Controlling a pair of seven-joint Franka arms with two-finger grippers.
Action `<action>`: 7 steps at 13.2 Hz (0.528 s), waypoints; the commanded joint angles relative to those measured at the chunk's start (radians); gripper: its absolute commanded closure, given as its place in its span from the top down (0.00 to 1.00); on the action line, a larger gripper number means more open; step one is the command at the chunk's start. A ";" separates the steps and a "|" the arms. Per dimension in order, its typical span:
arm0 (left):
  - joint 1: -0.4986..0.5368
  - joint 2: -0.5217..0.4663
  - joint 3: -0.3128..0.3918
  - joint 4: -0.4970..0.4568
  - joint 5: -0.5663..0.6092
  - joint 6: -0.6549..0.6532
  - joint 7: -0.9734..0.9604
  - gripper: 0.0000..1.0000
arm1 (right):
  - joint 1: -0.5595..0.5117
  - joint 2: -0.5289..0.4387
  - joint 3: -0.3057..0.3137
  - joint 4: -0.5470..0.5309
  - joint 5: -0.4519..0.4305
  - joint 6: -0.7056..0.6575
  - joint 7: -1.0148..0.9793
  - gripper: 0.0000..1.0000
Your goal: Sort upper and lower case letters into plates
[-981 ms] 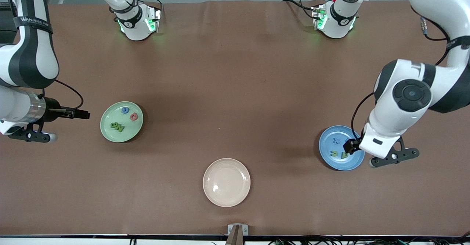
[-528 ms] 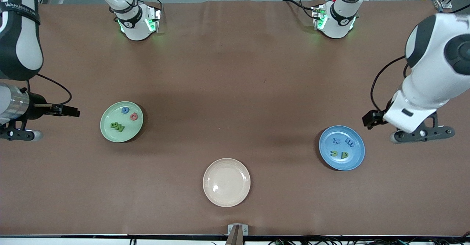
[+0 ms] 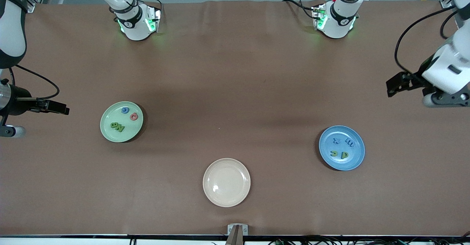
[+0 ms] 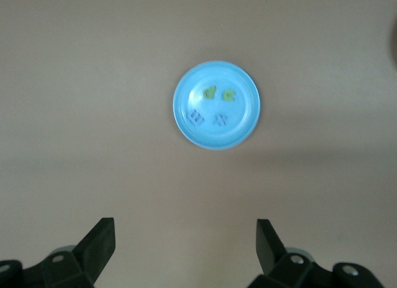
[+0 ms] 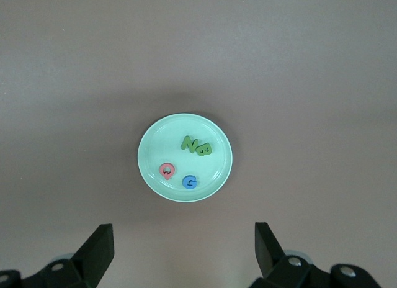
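The pale green plate (image 3: 127, 132) (image 5: 160, 144) holds the green N (image 5: 189, 142) and B (image 5: 203, 150), a red round capital (image 3: 134, 116) and a blue G (image 3: 125, 110). The blue plate (image 3: 353, 157) (image 4: 240, 123) holds a blue x (image 3: 335, 140) and m (image 3: 349, 143) and a green d (image 3: 333, 153) and c (image 3: 344, 155). My left gripper (image 3: 446, 99) (image 4: 186, 229) hangs open and empty high over the table's left-arm end. My right gripper (image 3: 6, 131) (image 5: 184, 233) is open and empty over the right-arm end, beside the green plate.
A cream-beige plate (image 3: 235, 197) with nothing in it lies near the table's front edge, between the two coloured plates. Both arm bases (image 3: 136, 22) stand along the table's back edge.
The left arm has lifted off the blue plate and drawn back toward its end of the table, uncovering the m. The right arm has pulled away from the green plate.
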 commanded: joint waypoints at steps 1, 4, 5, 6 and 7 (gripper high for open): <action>-0.054 -0.131 0.096 -0.149 -0.048 0.005 0.067 1.00 | -0.009 0.001 0.012 -0.004 0.008 -0.017 0.006 1.00; -0.054 -0.182 0.096 -0.188 -0.048 0.003 0.067 1.00 | -0.012 -0.040 0.019 -0.081 0.011 -0.025 0.004 1.00; -0.053 -0.191 0.096 -0.191 -0.048 0.003 0.067 1.00 | -0.008 -0.066 0.019 -0.104 0.011 -0.019 0.004 1.00; -0.053 -0.188 0.096 -0.185 -0.051 0.003 0.065 1.00 | -0.006 -0.086 0.019 -0.109 0.011 -0.017 0.004 1.00; -0.050 -0.184 0.096 -0.183 -0.056 0.005 0.067 1.00 | -0.008 -0.103 0.019 -0.112 0.011 -0.020 0.004 1.00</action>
